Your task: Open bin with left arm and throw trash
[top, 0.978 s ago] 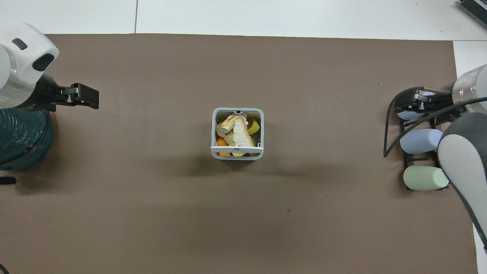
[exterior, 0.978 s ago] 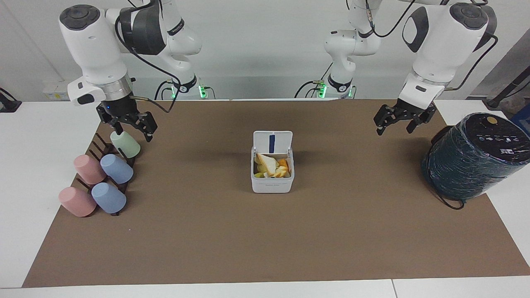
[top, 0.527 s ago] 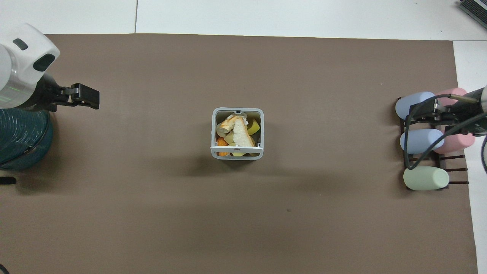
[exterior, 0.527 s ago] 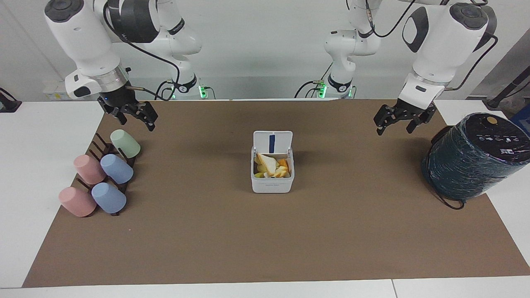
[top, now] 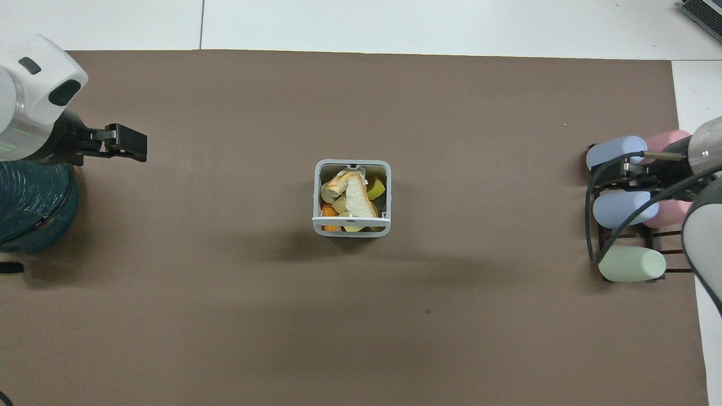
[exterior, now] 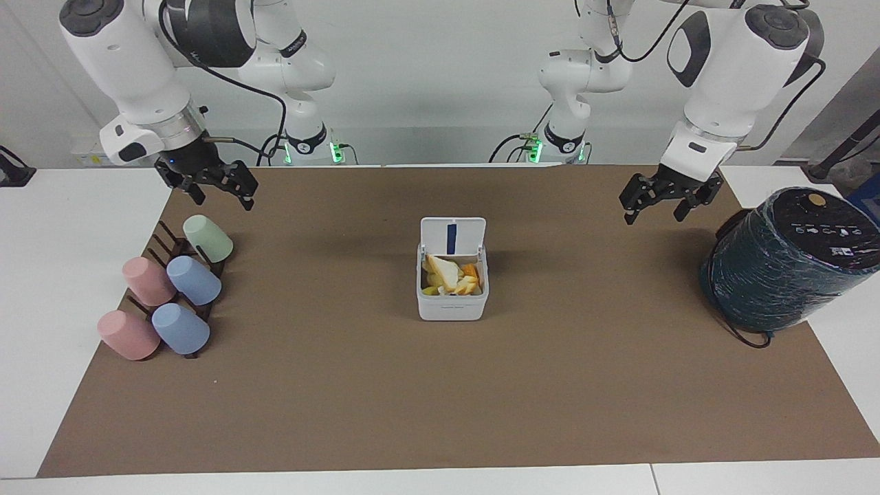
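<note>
While both arms hung raised and empty, the right gripper (exterior: pixel 218 191) (jaws spread wide) hovered over the mat near the pastel cups (exterior: pixel 168 295); mid-table the bin (exterior: pixel 452 304) stood with its lid up and the trash (exterior: pixel 450 275) inside it; the left gripper (exterior: pixel 654 204), equally spread, hung beside the dark cylinder (exterior: pixel 784 261).

No legible text anywhere. Small white marks on the dark top of the cylinder (exterior: pixel 790 260), at the left arm's end of the table, too small to read. Faint grey line of print on the front wall of the bin (exterior: pixel 452 311), likewise unreadable; only a plain blue stripe inside its raised lid (exterior: pixel 452 236).
</note>
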You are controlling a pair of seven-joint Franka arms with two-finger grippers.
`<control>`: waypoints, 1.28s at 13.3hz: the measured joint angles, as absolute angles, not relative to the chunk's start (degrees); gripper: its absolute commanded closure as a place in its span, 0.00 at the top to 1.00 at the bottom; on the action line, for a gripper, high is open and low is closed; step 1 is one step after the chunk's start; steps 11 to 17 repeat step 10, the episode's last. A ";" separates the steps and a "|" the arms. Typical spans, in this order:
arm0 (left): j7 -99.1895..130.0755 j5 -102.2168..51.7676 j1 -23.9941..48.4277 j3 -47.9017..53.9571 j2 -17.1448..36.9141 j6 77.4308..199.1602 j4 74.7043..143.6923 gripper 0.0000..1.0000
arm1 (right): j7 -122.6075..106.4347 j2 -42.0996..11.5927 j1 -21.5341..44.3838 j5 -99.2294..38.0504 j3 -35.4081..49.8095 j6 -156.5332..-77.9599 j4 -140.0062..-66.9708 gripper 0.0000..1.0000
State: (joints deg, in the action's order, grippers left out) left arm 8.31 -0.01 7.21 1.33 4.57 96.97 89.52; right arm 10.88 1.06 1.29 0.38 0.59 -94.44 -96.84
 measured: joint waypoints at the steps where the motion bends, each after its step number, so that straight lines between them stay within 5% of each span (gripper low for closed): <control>1: 8.31 -0.01 7.21 1.33 4.57 96.97 89.52 1.00 | 11.05 1.06 1.29 0.67 0.99 -94.44 -96.84 1.00; 17: 8.31 -0.01 7.21 1.33 4.57 96.97 89.52 1.00 | 12.17 1.06 0.56 1.15 2.66 -94.44 -96.98 1.00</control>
